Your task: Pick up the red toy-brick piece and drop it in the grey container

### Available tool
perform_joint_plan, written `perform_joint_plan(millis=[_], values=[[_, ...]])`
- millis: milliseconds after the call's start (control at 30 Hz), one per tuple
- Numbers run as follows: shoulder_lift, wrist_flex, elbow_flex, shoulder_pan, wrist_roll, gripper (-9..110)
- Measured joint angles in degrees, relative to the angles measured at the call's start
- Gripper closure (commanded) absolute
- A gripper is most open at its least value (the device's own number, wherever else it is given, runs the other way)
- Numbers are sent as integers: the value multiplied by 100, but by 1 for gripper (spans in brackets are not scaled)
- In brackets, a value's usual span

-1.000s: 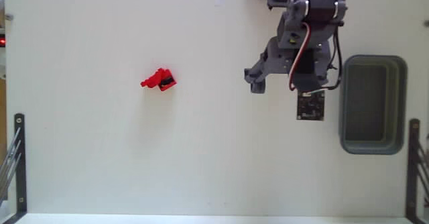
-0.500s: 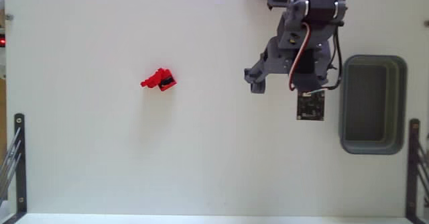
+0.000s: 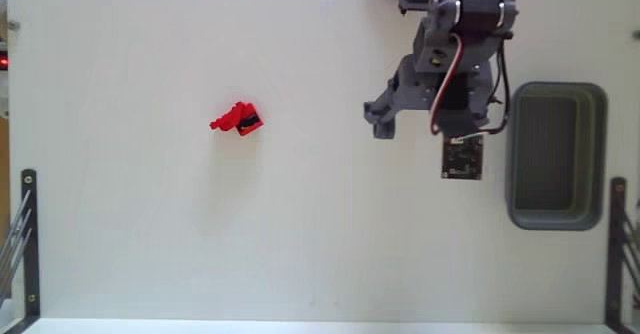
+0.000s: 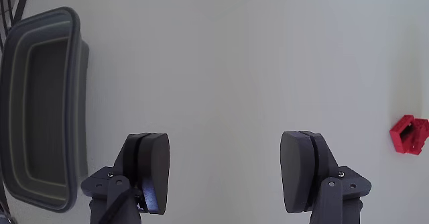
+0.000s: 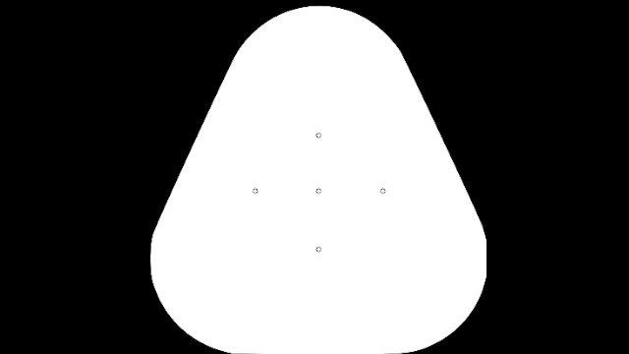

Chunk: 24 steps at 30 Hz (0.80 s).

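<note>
Your red toy-brick piece (image 3: 237, 120) lies alone on the white table (image 3: 200, 234), in the left half of the fixed view and a little above mid-height. It is a small, lumpy bright red bit with dark spots, and nothing touches it. In the wrist view you find it at the far right edge (image 4: 408, 135), partly cut off by the frame, well off to the side of the pincer's line.

Your pincer (image 4: 224, 167) stands spread wide: the two dark rounded fingers (image 4: 153, 170) come up from the bottom of the wrist view with a broad stretch of bare table between them, and they pinch nothing. In the fixed view the grey arm (image 3: 450, 64) reaches down from the top edge right of centre, with a red and white cable looping along it and a small circuit board (image 3: 463, 159) at its lower end. From above, the fingers themselves are hard for you to make out under the arm's body.

The grey container (image 3: 556, 220) sits on the table just beside the arm, at the right of the fixed view, its long side running up and down the picture. Its thick rim and darker inside show clearly, and it holds nothing. In the wrist view it fills the left edge (image 4: 41, 24). The piece and the container are well apart, with the arm between them.

Dark metal brackets (image 3: 27, 236) stand at both lower corners of the fixed view.
</note>
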Motion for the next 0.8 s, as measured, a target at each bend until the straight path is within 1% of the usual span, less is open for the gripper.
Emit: perform_joint_plan(millis=[800], values=[[9,0,0,1969,0,-9]])
